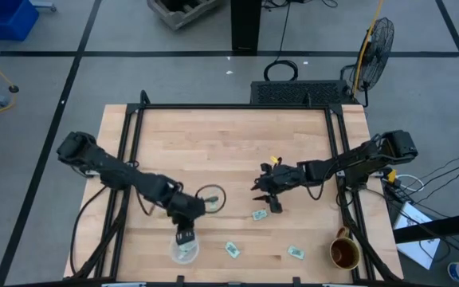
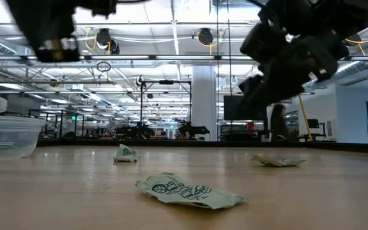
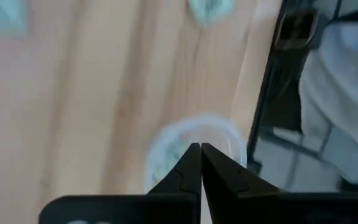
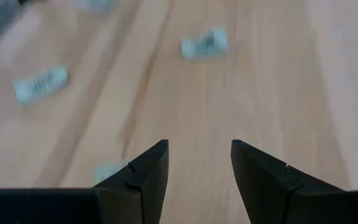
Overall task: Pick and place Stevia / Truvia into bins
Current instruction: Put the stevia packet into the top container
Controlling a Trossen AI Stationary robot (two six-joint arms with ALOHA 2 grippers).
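The wooden desk [image 1: 229, 143] carries everything, framed by dark rails. The left arm reaches in from the desk's left edge, its left pincer [image 1: 185, 236] hanging just over a clear cup [image 1: 186, 251] at the front edge, fingers [image 3: 191, 168] pressed together with nothing between them. The right arm stretches in from the right, its right pincer [image 1: 274, 206] poised over the desk's middle with its jaws spread apart and empty. A brown mug [image 1: 344, 252] stands at the front right corner. A second clear cup [image 1: 211, 198] sits just beside the left wrist. Four pale green sachets lie loose on the wood: one [image 1: 258, 214] near the right pincer, another [image 1: 232, 249] toward the front, the third [image 1: 295, 253] near the mug, the fourth by the left wrist.
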